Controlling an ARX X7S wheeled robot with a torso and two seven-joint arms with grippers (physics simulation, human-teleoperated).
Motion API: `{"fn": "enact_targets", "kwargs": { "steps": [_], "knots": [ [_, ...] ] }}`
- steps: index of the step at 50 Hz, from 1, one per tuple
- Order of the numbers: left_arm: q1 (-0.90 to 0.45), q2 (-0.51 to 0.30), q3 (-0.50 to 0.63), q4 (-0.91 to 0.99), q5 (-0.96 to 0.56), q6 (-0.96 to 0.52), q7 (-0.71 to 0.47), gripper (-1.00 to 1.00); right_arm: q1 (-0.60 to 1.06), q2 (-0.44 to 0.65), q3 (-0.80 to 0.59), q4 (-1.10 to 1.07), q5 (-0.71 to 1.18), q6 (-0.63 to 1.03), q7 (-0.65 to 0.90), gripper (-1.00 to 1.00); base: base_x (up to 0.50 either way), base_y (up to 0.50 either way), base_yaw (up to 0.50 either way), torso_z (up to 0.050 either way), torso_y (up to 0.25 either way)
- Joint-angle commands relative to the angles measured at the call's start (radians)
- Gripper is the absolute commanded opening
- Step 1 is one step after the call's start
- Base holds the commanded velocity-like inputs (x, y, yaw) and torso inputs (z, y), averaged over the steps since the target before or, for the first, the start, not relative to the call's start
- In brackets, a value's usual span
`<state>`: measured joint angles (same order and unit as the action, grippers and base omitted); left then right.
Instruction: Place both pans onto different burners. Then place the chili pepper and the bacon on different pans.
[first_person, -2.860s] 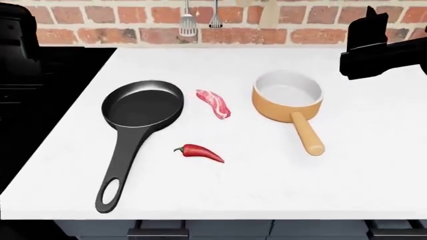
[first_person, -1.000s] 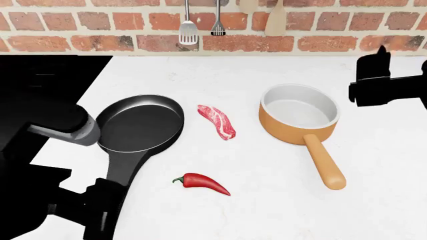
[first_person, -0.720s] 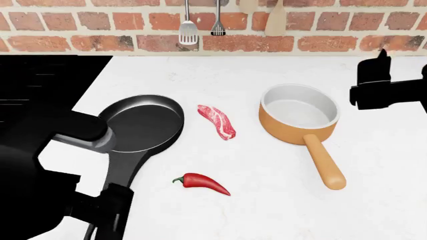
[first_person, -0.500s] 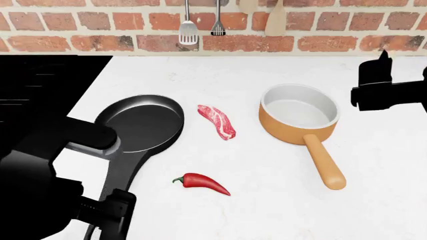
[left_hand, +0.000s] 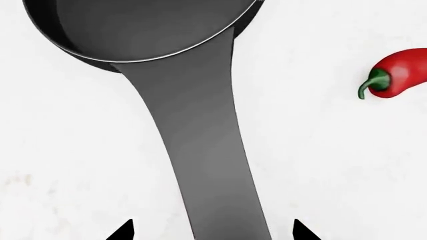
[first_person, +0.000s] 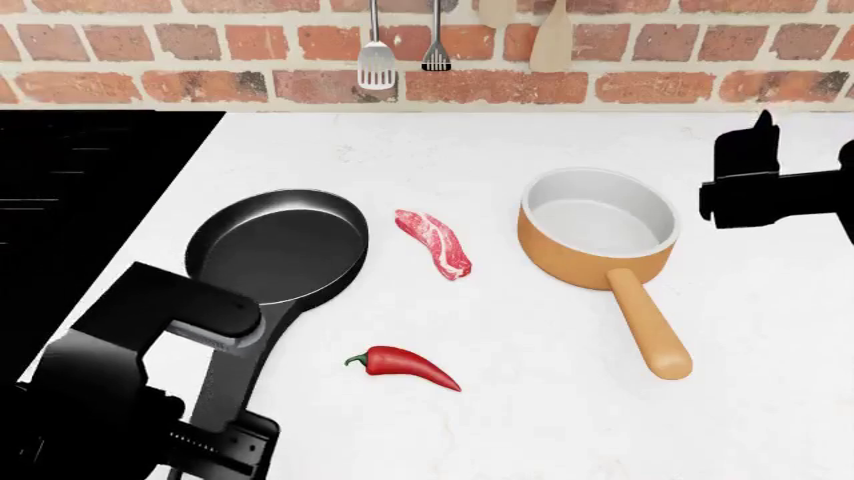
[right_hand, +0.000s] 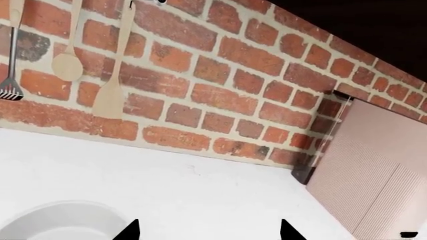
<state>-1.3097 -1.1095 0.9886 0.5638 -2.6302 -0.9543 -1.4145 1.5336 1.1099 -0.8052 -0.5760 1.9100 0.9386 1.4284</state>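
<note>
Lower now, the left gripper (left_hand: 209, 231) straddles the frying pan (first_person: 278, 246) handle with fingers (left_hand: 123, 231) wide; a grasp looks imminent. Right gripper (right_hand: 208, 231), fingers wide, idles at two o'clock.

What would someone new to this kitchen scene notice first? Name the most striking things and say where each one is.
The orange saucepan, white inside, stands out on the white counter, right of the black frying pan. Between the two lies the bacon, with the red chili pepper nearer the robot. The left tool straddles the frying pan's long handle, fingertips on either side, open.
</note>
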Motion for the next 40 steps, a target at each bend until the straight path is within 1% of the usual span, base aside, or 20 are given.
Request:
{"fn": "enact_targets", "kwargs": {
  "steps": [1,18,23,24,31,34,40],
  "knots": [
    [0.013,0.032,0.030,-0.004,0.023,0.002,-0.002,1.00,-0.008,0.006,-0.003,-0.004,-0.010,-0.008,-0.009,1.00,0.00,0.00,0.00,0.000,0.000],
    [0.051,0.070,0.062,-0.030,0.096,0.007,0.023,1.00,-0.033,0.031,0.000,-0.022,-0.025,-0.032,-0.028,1.00,0.00,0.00,0.00,-0.001,0.000],
    [0.060,0.068,0.068,-0.029,0.103,0.010,0.030,1.00,-0.040,0.037,0.000,-0.024,-0.030,-0.038,-0.032,1.00,0.00,0.00,0.00,0.000,0.000],
    [0.061,0.063,0.064,-0.026,0.106,0.015,0.033,-1.00,-0.040,0.038,0.000,-0.024,-0.030,-0.038,-0.032,1.00,0.00,0.00,0.00,0.000,0.000],
    [0.066,0.030,0.054,-0.012,0.115,0.022,0.046,-1.00,-0.038,0.035,-0.001,-0.023,-0.027,-0.039,-0.029,1.00,0.00,0.00,0.00,-0.001,0.000],
    [0.041,-0.090,-0.002,0.029,0.091,0.050,0.053,-1.00,-0.032,0.042,0.003,-0.026,-0.015,-0.043,-0.027,1.00,0.00,0.00,0.00,-0.003,0.000],
    [0.021,-0.251,-0.070,0.065,0.084,0.080,0.101,-1.00,-0.020,0.040,0.004,-0.023,-0.002,-0.039,-0.018,1.00,0.00,0.00,0.00,0.000,0.000]
  ]
}}
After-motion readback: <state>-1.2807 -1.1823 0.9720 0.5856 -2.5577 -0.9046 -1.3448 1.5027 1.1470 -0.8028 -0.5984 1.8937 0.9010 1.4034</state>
